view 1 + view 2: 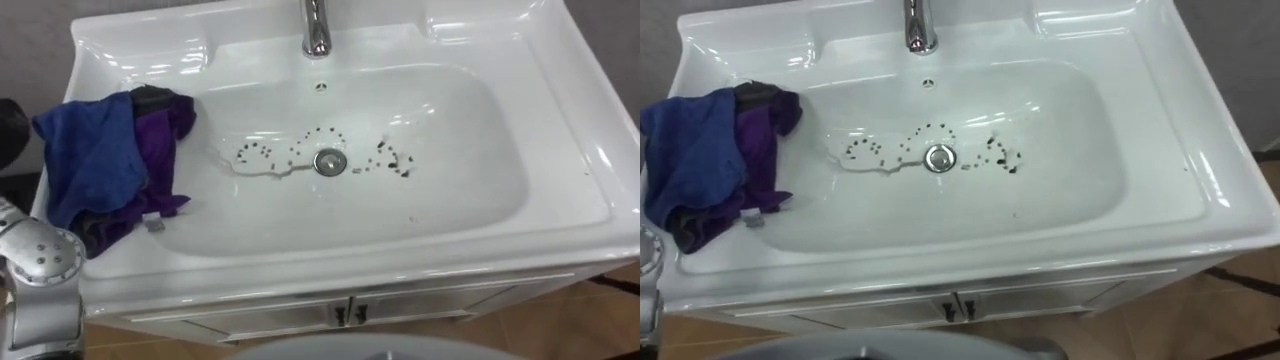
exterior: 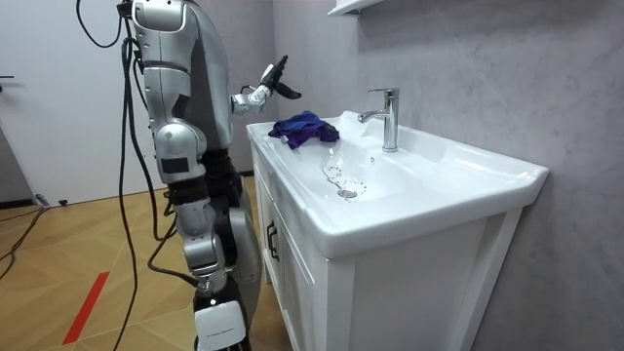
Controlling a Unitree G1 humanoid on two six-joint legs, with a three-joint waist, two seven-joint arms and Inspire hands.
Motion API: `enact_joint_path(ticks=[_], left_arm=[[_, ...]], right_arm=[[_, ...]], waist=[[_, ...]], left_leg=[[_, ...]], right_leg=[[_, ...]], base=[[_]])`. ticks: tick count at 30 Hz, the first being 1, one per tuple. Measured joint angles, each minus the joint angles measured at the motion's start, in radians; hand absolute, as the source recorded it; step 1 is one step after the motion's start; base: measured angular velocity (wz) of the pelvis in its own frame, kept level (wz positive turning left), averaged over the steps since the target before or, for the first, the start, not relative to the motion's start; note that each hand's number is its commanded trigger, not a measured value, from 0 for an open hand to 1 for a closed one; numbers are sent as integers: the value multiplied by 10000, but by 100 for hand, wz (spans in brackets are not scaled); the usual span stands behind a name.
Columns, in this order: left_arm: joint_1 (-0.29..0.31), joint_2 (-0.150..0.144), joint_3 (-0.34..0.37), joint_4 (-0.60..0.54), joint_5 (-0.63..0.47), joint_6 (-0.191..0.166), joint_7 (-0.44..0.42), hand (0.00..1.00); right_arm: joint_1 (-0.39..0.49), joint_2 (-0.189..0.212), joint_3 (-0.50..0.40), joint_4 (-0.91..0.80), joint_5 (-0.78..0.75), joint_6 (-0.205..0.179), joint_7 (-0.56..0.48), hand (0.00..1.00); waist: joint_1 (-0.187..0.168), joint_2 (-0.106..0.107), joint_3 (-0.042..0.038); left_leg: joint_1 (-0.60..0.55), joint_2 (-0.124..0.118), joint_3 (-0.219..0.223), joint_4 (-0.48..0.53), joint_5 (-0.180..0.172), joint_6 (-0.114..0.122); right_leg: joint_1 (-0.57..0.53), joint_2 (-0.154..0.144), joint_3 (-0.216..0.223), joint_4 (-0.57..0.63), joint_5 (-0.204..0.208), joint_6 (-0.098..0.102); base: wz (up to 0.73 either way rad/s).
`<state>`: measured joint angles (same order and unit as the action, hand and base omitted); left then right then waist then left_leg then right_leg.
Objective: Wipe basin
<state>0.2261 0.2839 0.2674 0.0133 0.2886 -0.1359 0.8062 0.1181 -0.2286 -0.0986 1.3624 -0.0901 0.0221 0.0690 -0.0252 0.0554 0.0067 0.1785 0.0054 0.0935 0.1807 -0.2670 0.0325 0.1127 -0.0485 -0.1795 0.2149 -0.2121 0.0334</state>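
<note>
Basin (image 1: 470,190) unwiped: dark specks (image 1: 395,165) ring drain (image 1: 329,161). Cloth (image 1: 100,160) bunched on counter (image 1: 585,125) left edge, ungrasped. Left robot hand (image 2: 274,80) released, raised near cloth, apart. All wiping outstanding.

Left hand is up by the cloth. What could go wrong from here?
The cloth is bunched on the basin rim, hanging into the bowl; the open left hand might nudge it off or catch only one layer. The dark specks sit round the drain; a wipe may sweep them into it. The tap stands behind; a wide stroke could hit it.
</note>
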Motion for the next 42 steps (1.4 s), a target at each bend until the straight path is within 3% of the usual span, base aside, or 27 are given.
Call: enact_joint_path(ticks=[10,20,30,42], left_arm=[[108,-53,-1313,-69,470,-36,-418,0],[119,-60,-1536,109,468,-30,-765,0],[134,-235,-1545,1673,469,3,-766,0],[135,-316,-1813,2028,469,3,-767,0]], right_arm=[[13,6,430,160,64,31,239,0],[-13,5,773,147,71,225,581,0],[-61,-1,774,99,60,242,658,0],[-192,0,785,99,64,229,657,0]], waist=[[-196,-44,14],[-210,-29,-2],[-208,-35,-13],[-217,-101,-43]], left_leg=[[88,32,146,-53,0,0],[144,127,413,-133,1,-3],[260,156,564,-169,8,-14],[258,163,563,-167,10,-18]], right_leg=[[61,60,150,-113,78,-11],[-77,174,399,-116,149,-66],[-15,195,442,-111,160,-81],[66,196,408,-114,174,-86]], base=[[-5],[-9],[-2],[0]])
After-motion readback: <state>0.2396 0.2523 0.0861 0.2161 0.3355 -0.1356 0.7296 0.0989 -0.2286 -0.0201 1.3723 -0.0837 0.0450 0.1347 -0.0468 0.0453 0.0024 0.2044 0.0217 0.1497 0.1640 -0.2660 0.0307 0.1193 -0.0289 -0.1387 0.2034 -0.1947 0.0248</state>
